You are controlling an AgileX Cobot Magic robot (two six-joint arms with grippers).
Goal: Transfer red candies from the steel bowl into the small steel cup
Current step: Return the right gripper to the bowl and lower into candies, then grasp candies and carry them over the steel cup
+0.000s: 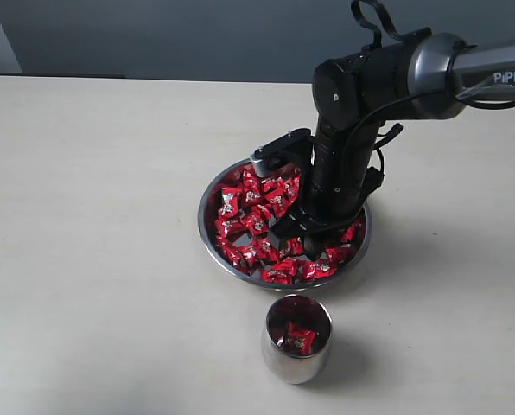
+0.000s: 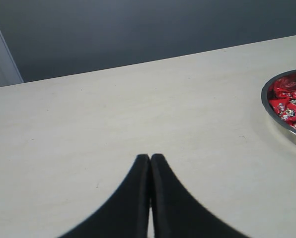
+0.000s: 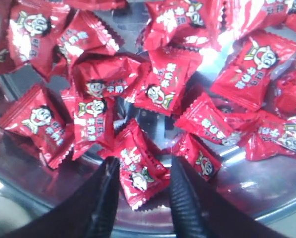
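- Candies in red wrappers, the red candies (image 1: 266,216), lie heaped in the steel bowl (image 1: 204,220), which sits about mid-counter, slightly right of centre.
- Bare steel shows only in patches between the wrappers; each wrapper carries a small white cartoon face and lettering.
- The small steel cup (image 1: 296,359) stands upright on the counter (image 1: 93,216), just near of the bowl and apart from its rim.
- At least one red candy shows inside the cup.
- The right arm reaches in from the far right and points steeply down into the right half of the bowl.
- The right end effector (image 1: 299,232) is low over the candies. Its fingers (image 3: 108,198) stand apart, with a single candy (image 3: 140,176) showing between them on the bowl floor.
- Whether the fingers actually press that candy cannot be told.
- The left end effector (image 2: 150,157) has its fingers pressed together and holds nothing. It hangs over bare counter to the left of the bowl, well apart from it.
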